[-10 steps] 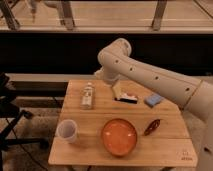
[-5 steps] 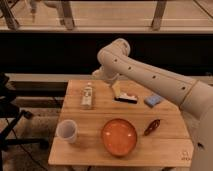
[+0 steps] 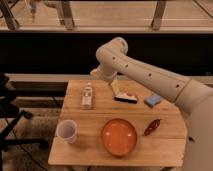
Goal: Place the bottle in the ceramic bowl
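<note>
1. One white robot arm reaches in from the right. Its hand (image 3: 118, 89) hangs high over the far middle of the light wooden counter (image 3: 165, 150), fingers spread and pinching nothing that I can make out.
2. The small slim whitish plastic bottle with a pale label (image 3: 87, 96) lies on its side at the far left of the counter, long axis running near to far. It is just left of the hand and apart from it.
3. The wide shallow orange-red ceramic bowl (image 3: 119, 136) sits at the near middle, empty. It is well apart from the bottle, toward the near right of it.
4. Other items:
   - a translucent white cup (image 3: 67, 131), near left, beside the bowl
   - a flat blue sponge-like block (image 3: 153, 100), far right
   - a small red-brown elongated item (image 3: 152, 126), just right of the bowl
   - a small dark flat item with white and red marks (image 3: 126, 98), just under or beside the hand; kind not made out
5. Judgement: the grasp has not begun. The spread fingers suit an approach, and the hand needs to shift left to straddle the bottle across its narrow width.
6. Risk: the lying bottle may roll when touched, and the cup stands near the carry path to the bowl.
</note>
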